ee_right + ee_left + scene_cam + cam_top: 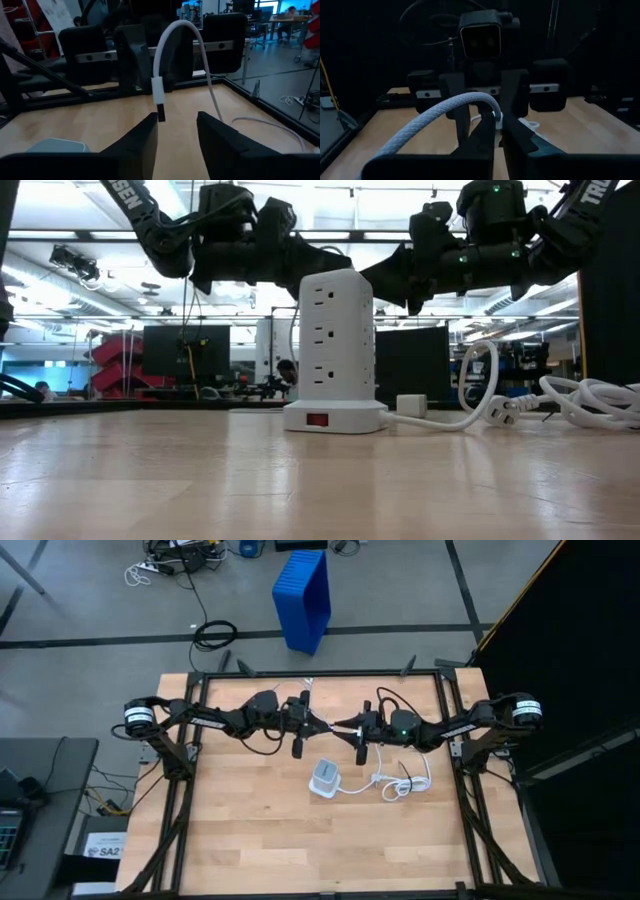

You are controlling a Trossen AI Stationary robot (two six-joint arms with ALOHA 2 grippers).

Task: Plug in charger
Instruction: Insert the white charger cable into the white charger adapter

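A thin white cable [172, 35] hangs in the air between my two grippers, above the table's far half. My left gripper [499, 131] is shut on it near its plug end. My right gripper [177, 131] faces it, open, with the plug's dark tip [161, 112] just ahead of its fingers and untouched. The pale grey-white block [325, 778] with the thick white cord stands on its base nearer the table's middle. In the low view this block [335, 345] is an upright tower of sockets with a red switch. My left gripper pinches the thin white cable between its two fingertips, right at the white sleeve behind the plug [496, 116]. The fingers come level from the table's left. The plug points down below the hold [158, 90], lifted clear. The cable arches away slack.
The tower's thick white cord [405, 785] lies coiled on the table to its right, ending in a pronged plug [500, 410]. A small white block [412, 405] sits beside the tower's base. Dark frame rails [320, 673] edge the table. Bare wood [320, 850] fills the near half.
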